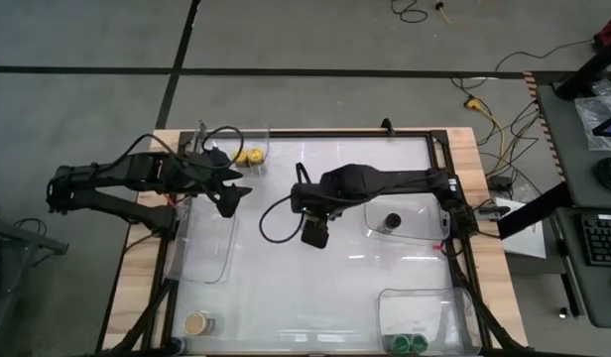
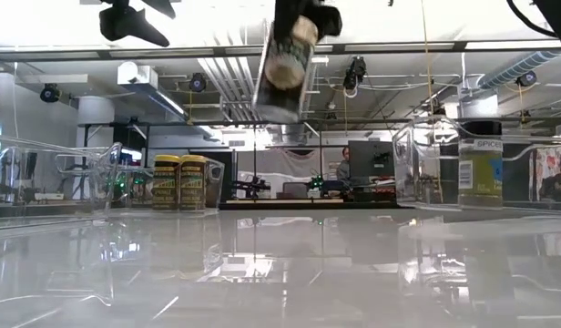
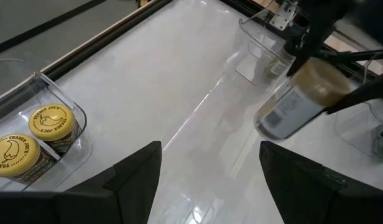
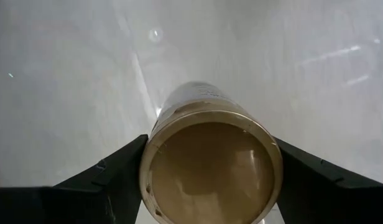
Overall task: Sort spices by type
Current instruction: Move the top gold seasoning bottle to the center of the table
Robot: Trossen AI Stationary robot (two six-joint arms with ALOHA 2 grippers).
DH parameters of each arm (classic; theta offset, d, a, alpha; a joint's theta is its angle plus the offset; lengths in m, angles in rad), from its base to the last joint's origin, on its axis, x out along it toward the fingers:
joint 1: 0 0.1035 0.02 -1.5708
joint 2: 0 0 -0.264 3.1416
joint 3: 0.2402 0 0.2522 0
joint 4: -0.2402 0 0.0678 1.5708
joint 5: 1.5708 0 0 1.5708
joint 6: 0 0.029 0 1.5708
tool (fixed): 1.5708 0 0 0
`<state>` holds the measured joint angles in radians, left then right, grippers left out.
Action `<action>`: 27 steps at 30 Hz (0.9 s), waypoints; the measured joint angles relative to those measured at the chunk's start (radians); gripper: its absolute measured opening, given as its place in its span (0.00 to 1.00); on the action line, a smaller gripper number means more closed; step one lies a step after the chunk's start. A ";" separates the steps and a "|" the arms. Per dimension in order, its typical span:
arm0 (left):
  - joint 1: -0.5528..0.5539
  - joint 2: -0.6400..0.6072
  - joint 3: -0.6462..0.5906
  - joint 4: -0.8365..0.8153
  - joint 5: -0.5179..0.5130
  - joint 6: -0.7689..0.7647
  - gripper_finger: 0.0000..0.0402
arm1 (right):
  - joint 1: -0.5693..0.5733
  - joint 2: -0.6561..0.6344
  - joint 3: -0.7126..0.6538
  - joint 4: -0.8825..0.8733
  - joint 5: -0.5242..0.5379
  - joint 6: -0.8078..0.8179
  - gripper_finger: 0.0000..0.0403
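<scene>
My right gripper (image 1: 313,226) is over the middle of the table, shut on a tan-lidded spice jar (image 2: 283,71) held high above it. The jar also shows in the left wrist view (image 3: 300,102). My left gripper (image 1: 229,198) is open and empty, raised at the table's left, near a clear tray (image 1: 258,139) where two yellow-lidded jars (image 1: 248,157) stand. A black-lidded jar (image 1: 392,220) stands in a tray at the right. A tan-lidded jar (image 1: 196,322) stands at the near left. Two green-lidded jars (image 1: 410,342) stand in a near-right tray. My right gripper pinches the jar at its lid end (image 4: 210,118) between its two fingers (image 4: 110,180), one on each side of the round wall. The fingers come from above, pointing down. The jar hangs below them, lifted clear of the table, lid up and slightly tilted (image 2: 280,100).
Clear plastic trays stand along the left edge (image 1: 211,238), at the right (image 1: 425,213) and at the near right (image 1: 425,307). A black frame (image 1: 454,238) runs around the glossy white table top. The middle of the table is bare.
</scene>
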<state>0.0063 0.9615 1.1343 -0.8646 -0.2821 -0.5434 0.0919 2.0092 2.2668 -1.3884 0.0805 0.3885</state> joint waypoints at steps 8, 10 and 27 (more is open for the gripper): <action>0.000 0.001 0.000 0.000 0.000 -0.005 0.64 | 0.002 -0.087 0.086 -0.155 0.001 0.023 0.67; 0.000 0.001 0.000 0.002 0.000 -0.005 0.64 | 0.002 -0.125 0.086 -0.186 0.011 0.036 0.68; -0.001 0.005 0.000 0.023 0.016 -0.024 0.64 | 0.069 0.018 -0.067 -0.162 0.027 0.068 0.70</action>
<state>0.0051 0.9665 1.1343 -0.8417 -0.2658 -0.5677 0.1611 2.0277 2.2002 -1.5501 0.1076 0.4562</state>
